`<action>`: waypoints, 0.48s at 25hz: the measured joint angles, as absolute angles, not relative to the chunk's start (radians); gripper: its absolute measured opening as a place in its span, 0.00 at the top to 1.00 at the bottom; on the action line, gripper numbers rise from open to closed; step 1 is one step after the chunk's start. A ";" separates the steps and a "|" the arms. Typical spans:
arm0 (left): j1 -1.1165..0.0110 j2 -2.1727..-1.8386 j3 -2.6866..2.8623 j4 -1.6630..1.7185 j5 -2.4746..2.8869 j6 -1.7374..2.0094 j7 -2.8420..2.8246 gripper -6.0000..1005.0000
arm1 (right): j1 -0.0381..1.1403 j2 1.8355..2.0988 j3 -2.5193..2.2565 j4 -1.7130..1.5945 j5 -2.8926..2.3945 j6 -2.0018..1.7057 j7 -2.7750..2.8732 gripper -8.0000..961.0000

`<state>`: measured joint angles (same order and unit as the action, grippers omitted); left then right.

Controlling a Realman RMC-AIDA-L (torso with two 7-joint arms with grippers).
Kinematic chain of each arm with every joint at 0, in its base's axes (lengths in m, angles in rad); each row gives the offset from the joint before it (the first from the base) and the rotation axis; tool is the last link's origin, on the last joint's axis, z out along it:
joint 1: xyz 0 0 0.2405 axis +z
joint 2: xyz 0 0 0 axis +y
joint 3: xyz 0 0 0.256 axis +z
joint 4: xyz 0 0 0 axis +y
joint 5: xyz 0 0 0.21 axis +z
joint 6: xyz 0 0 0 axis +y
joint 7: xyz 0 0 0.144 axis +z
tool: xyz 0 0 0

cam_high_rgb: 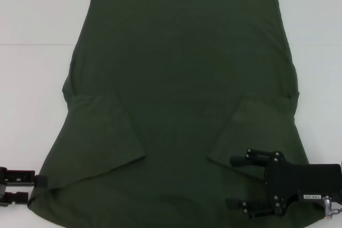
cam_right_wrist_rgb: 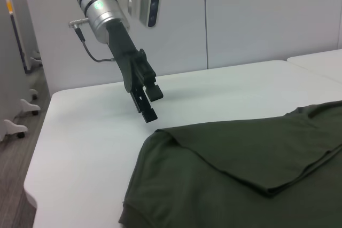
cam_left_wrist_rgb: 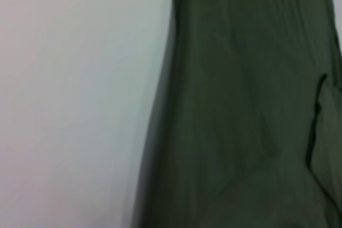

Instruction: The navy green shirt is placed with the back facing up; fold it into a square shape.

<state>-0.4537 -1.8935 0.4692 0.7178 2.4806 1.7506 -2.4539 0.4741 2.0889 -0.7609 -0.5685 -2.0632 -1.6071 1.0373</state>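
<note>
Shirt: navy green shirt (cam_high_rgb: 181, 105) flat on white tabletop (cam_high_rgb: 32, 78), both sleeves folded inward, no lettering visible.
Left claw (cam_right_wrist_rgb: 148, 102): fingers apart, above tabletop beside shirt's near corner.
Right claw (cam_high_rgb: 239, 182): fingers apart, over shirt's near right part.

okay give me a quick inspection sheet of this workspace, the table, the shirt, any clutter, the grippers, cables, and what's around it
Surface: white table, bare around the cloth.
Job's things: navy green shirt lies flat, plain side up, both sleeves folded inward onto the body; not yet a square.
Clutter: nothing seen.
Grippers: left gripper is at the shirt's near left corner, just above the table, fingers wide apart, holding nothing. Right gripper is over the near right part of the shirt, open, nothing between its fingers.
Cables: a thin grey cable loops off the left wrist.
Surroundings: pale wall panels, grey floor, castor feet of some furniture.
</note>
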 joint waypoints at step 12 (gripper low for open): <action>-0.457 -1.903 0.464 0.712 2.545 1.691 -2.457 0.15 | 0.472 2.089 -0.762 -0.557 -2.064 -1.612 1.035 0.04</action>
